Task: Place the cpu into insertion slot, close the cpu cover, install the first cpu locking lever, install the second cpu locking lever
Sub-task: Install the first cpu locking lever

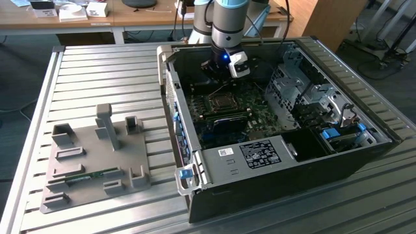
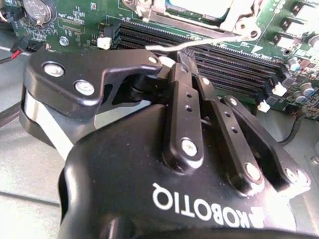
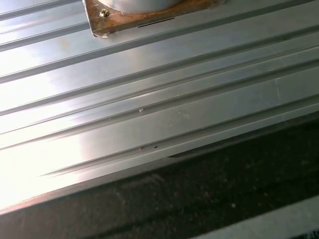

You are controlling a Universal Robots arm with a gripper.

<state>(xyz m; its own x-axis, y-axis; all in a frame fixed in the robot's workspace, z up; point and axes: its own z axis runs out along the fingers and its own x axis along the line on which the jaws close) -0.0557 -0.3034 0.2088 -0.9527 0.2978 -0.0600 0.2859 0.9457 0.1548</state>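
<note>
Cpu (image 2: 197,4), one, one gripper (image 2: 180,56) shut beside one locking lever (image 2: 219,40).

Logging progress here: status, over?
Pincer shut, tip at lever. Cpu seated, cover looks down. Lever lies across memory slots.

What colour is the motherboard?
The motherboard is green, clearest in the second wrist view.
</note>
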